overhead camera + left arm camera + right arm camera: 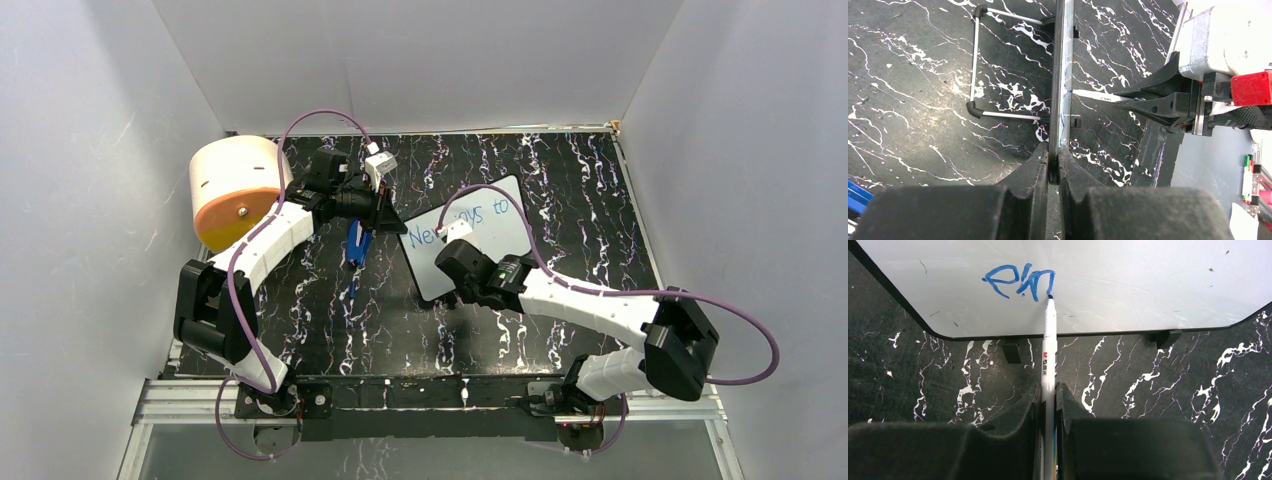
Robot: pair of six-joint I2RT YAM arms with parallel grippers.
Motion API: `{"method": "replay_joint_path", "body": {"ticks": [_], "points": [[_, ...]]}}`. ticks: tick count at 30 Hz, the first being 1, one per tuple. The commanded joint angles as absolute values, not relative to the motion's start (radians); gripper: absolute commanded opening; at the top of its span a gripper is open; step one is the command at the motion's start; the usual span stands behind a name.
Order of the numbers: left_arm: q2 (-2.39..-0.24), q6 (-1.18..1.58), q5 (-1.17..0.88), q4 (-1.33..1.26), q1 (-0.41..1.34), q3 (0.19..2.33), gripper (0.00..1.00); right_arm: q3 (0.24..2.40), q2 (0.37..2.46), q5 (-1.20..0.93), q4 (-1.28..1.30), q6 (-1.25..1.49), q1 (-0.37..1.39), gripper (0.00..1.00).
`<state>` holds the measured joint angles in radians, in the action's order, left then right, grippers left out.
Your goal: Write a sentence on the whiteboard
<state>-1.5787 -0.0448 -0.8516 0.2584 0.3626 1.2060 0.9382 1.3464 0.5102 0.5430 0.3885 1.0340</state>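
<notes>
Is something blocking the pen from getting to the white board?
No, nothing visible is in the way. The right gripper holds the marker, and its tip touches the whiteboard right beside the blue letters. The board on the tip's other side is bare.

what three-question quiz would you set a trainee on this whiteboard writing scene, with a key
1. True or false: the left gripper is shut on the whiteboard's edge.
2. The tip of the marker in the right gripper is: A touching the whiteboard; B lifted well clear of it; C capped.
3. What colour is the sentence on the board?
Key: 1 true; 2 A; 3 blue.
</notes>
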Motion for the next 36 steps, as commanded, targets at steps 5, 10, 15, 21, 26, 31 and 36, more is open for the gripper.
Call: {"method": "replay_joint_path", "body": {"ticks": [5,10,15,21,26,31,36], "points": [[-1.585,-0.087,-0.816,0.285,0.362,1.209,0.00,0.935,1.253,0.551,0.547,0.384,1.029,0.00],[-1.586,-0.087,-0.815,0.287,0.362,1.209,0.00,0.924,1.220,0.566,0.535,0.361,1.022,0.00],[-1.588,-0.087,-0.816,0.290,0.362,1.210,0.00,0.919,1.211,0.549,0.518,0.350,1.008,0.00],[-1.588,-0.087,-0.817,0.289,0.362,1.211,0.00,0.909,1.195,0.525,0.480,0.334,1.003,0.00],[-1.590,-0.087,-0.819,0.291,0.362,1.212,0.00,0.925,1.208,0.533,0.463,0.314,1.002,0.00],[-1.584,-0.089,-0.817,0.290,0.362,1.212,0.00,0.952,1.228,0.530,0.465,0.296,0.996,0.00],[-1.585,-0.089,-0.819,0.290,0.362,1.212,0.00,0.966,1.247,0.530,0.464,0.286,0.986,0.00]]}}
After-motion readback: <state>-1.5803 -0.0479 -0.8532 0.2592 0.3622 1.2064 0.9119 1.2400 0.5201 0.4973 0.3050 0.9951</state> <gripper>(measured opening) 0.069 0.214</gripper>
